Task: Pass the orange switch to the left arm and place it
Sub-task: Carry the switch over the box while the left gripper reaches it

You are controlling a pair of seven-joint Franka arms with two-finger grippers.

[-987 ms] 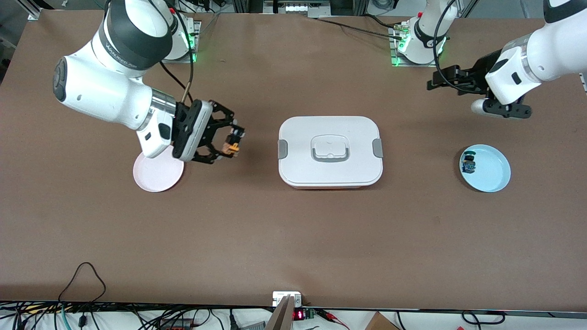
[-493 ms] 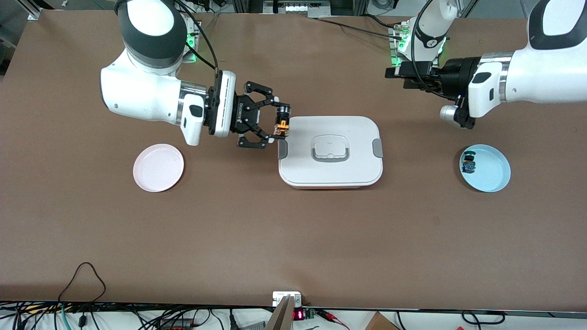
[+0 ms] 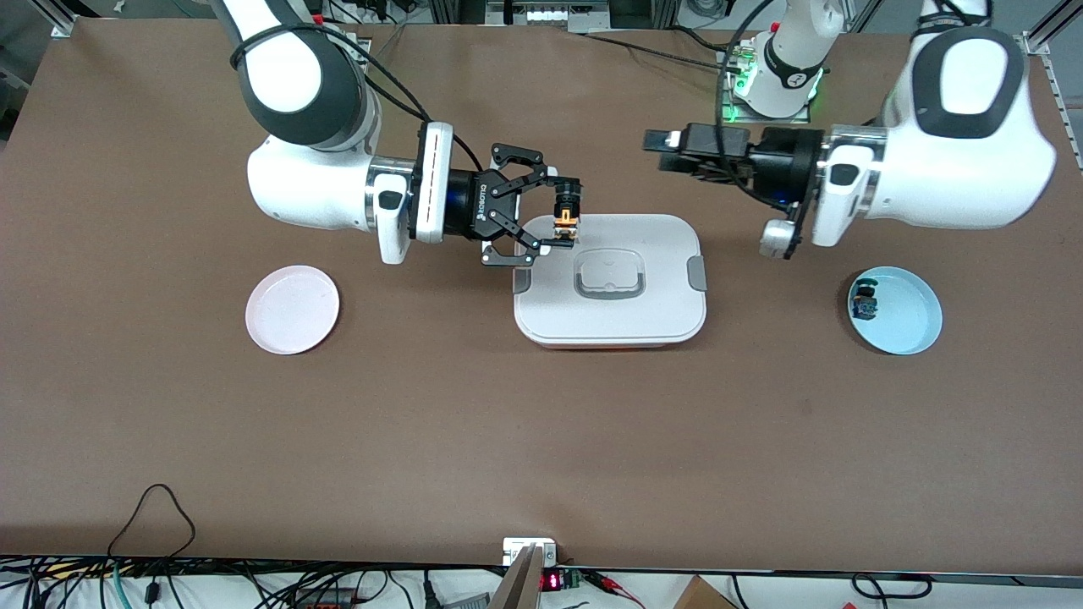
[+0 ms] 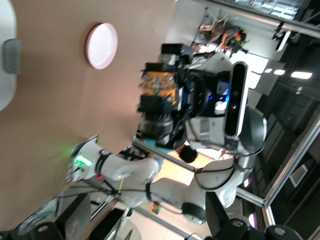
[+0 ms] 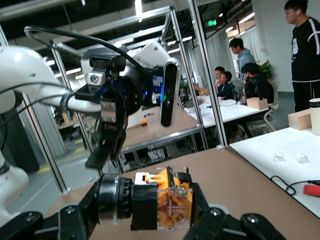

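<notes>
The right gripper is clamped tight on the orange switch, holding it in the air over the edge of the box that lies toward the right arm's end of the table. The arm is turned so its fingers point sideways, toward the other arm, which looks like a deliberate way to offer the switch for a handover above the lid rather than around it. From the right wrist view the switch sits crosswise between the black pads, its orange part exposed and its dark body running off to one side. The left gripper is in the air near the box's other end, its fingers spread wide and holding nothing, aimed back at the switch; I would judge it is lining up to receive. The pink plate lies bare toward the right arm's end of the table. The blue plate, toward the left arm's end, holds the other small switch with blue-green parts.
</notes>
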